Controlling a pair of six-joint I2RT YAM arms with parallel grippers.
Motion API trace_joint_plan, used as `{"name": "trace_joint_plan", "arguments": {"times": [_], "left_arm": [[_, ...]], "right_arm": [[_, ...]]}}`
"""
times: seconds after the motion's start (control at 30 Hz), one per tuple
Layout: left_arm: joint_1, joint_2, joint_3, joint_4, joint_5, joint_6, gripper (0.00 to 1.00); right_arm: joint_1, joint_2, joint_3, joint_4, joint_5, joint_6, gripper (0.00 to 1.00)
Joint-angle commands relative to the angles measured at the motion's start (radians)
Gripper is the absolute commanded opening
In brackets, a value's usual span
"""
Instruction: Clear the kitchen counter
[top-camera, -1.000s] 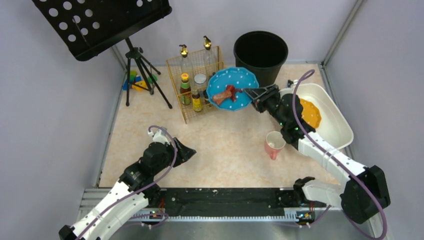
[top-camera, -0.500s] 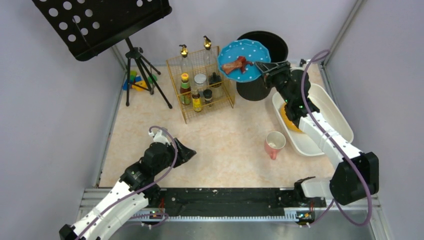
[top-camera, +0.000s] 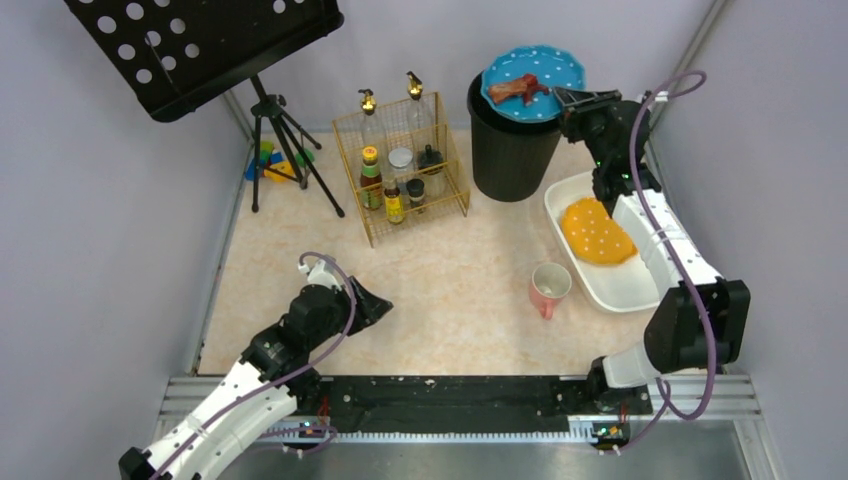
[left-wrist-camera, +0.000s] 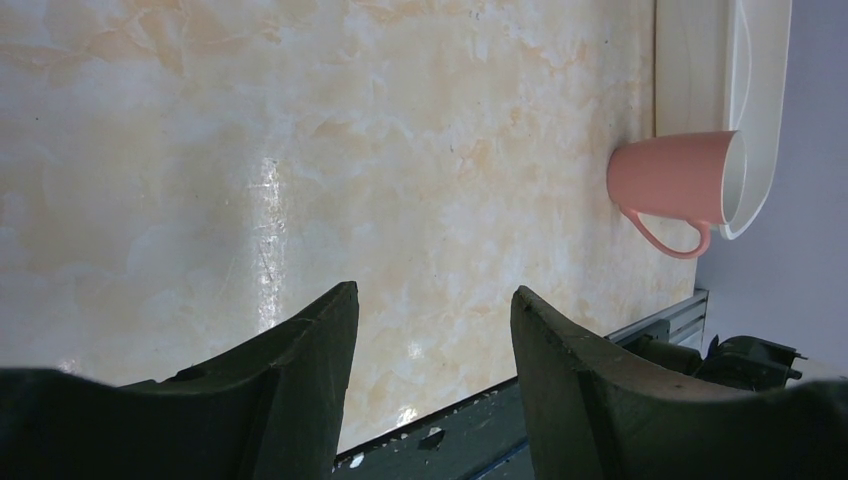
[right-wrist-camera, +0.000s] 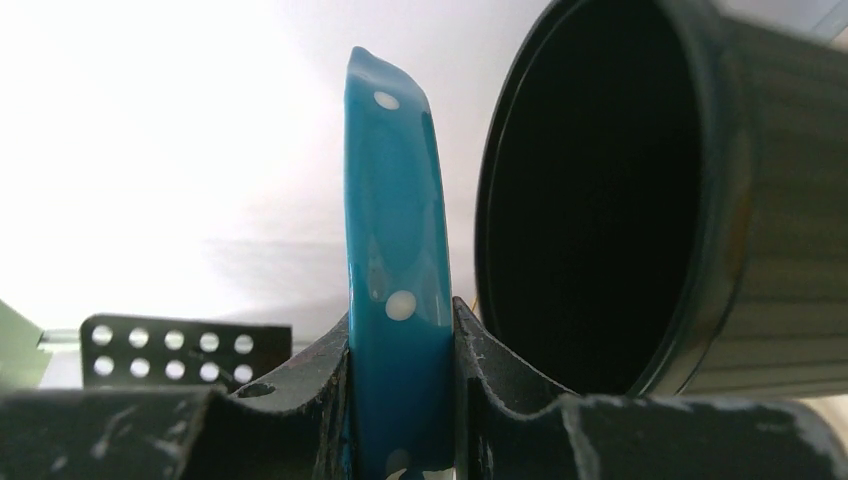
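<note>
Plate rim clamped in right end effector above bin mouth.

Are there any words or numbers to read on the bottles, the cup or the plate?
No text can be read in any view.
Bottles in the wire rack: coloured labels, too small and blurred to read.
Pink mug: no writing on the side that shows.
Blue plate: only white dots, no words.
Black bin: plain, no label showing.
</note>
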Motion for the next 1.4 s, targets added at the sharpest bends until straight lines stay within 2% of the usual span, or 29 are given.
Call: {"name": "trace_joint_plan", "arguments": {"times": [0.0, 0.17, 0.63, 0.97, 1.37], "left_arm": [[-0.002, 0.016, -0.016, 0.06, 0.008, -0.001, 0.62], [-0.002, 0.027, -0.026, 0.087, 0.039, -0.002, 0.62], [-0.002, 0.032, -0.051, 0.106, 0.052, 0.0, 0.62], [-0.002, 0.022, -0.066, 0.108, 0.052, -0.001, 0.62], [-0.003, 0.011, -0.07, 0.095, 0.044, -0.002, 0.62]], "right_arm": [[-0.059, -0.003, 0.156, 0.135, 0.0, -0.008, 0.0], [-0.094, 0.056, 0.238, 0.08, 0.0, -0.08, 0.0], [-0.096, 0.179, 0.389, 0.009, 0.007, -0.366, 0.0], [-0.097, 0.274, 0.553, -0.011, -0.073, -0.548, 0.0], [-0.077, 0.308, 0.63, -0.006, -0.072, -0.781, 0.0]]}}
